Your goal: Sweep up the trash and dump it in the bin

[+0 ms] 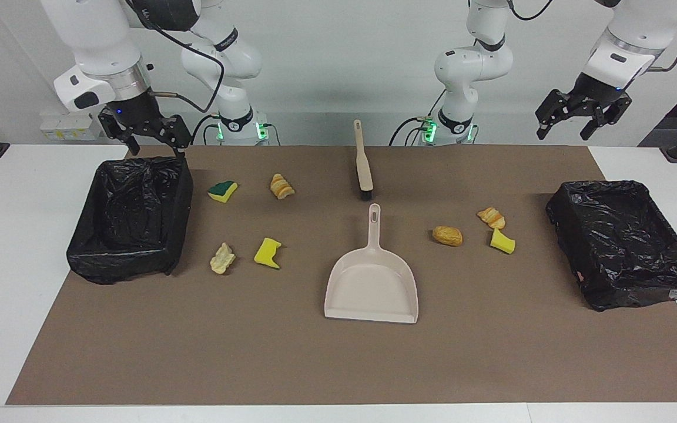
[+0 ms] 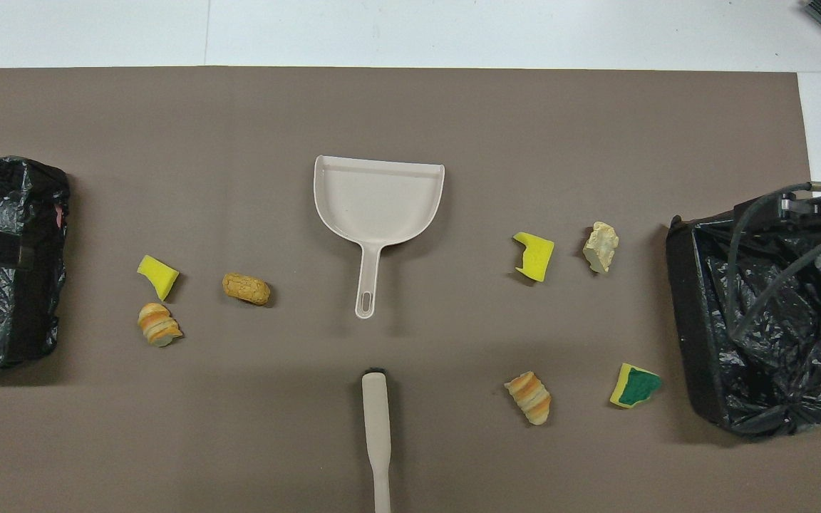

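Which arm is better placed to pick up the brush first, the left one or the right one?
Neither clearly. The brush lies midway between the two bases. Both grippers are open and raised: the right gripper over a black bin, the left gripper near the other end. Right looks slightly closer.

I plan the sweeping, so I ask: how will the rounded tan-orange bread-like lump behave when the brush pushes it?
The rounded tan-orange bread-like lump is oval, so it may roll or turn sideways rather than slide straight. It looks small and probably light. It lies alone on the flat brown mat, so little should block it.

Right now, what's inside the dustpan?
Nothing: the dustpan lies bare. All seven scraps are on the mat around it. What is under the pan is hidden.
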{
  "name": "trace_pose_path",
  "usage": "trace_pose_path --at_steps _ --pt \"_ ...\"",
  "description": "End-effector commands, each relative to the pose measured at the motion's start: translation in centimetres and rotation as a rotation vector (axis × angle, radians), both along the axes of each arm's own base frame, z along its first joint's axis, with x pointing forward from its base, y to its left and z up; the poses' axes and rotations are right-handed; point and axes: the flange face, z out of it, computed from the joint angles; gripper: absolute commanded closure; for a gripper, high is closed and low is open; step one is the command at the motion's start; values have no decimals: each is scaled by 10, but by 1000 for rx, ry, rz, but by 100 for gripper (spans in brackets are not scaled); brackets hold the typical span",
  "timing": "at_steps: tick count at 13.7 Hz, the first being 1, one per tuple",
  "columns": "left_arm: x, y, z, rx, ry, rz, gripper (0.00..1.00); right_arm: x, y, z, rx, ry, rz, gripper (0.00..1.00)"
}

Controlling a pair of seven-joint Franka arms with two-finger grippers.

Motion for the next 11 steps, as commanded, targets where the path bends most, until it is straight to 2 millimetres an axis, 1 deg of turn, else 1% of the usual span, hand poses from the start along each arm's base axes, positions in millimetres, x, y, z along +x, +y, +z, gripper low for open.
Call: trace_pose_path --at_steps 1,2,3,11 --pt "-4 2 -1 -11 -8 13 0 2 -4 2 30 0 16 0" --pt "-5 2 -1 -11 -8 11 0 1 -4 2 30 2 16 0" --pt "-6 2 -5 -10 1 7 0 1 -3 0 30 5 16 0" --pt "-8 -1 -5 -9 6 7 0 -2 3 -2 27 11 19 0"
